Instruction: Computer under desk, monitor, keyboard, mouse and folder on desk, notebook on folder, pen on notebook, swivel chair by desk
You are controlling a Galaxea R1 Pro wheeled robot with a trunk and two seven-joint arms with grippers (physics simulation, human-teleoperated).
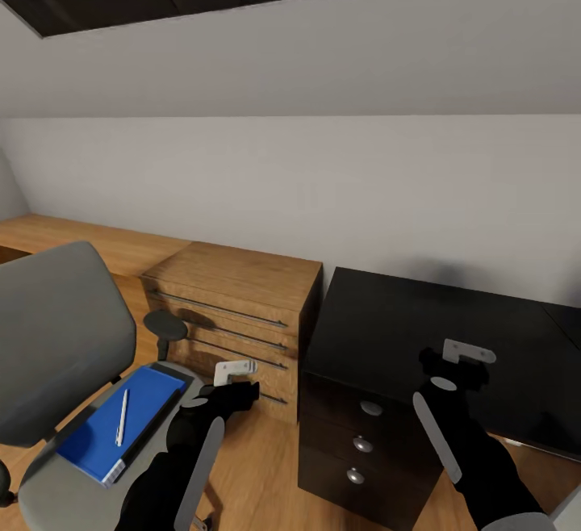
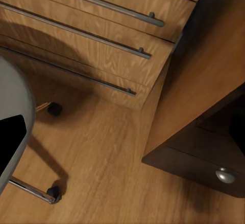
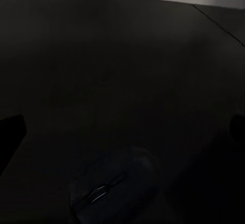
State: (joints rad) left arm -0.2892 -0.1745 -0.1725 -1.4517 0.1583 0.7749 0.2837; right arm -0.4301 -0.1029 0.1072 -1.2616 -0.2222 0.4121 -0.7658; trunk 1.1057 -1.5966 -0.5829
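The black desk is set by a white wall. The folder and pen are seen on the chair. The left gripper is held by the chair, the right gripper over the desk — whether they are open cannot be told.

The swivel chair is cut off at the left and near edges. The folder's near corner is clear of the left arm. The mouse shows only dimly.

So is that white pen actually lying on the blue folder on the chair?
Touching. In the head view the pen lies flat across the folder, which sits on the swivel chair seat, with no gap visible between them.
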